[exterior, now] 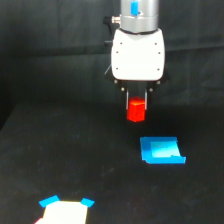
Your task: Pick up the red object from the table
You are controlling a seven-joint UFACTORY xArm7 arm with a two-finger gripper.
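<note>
The red object is a small bright red-orange stubby block held between the fingers of my gripper, which is shut on it. It hangs in the upper middle of the exterior view, seemingly lifted off the black table. The white gripper body and grey wrist rise above it. The top of the block is partly hidden between the dark fingers.
A flat blue piece lies on the table below and to the exterior view's right of the held block. A white object with blue corners sits at the bottom left edge.
</note>
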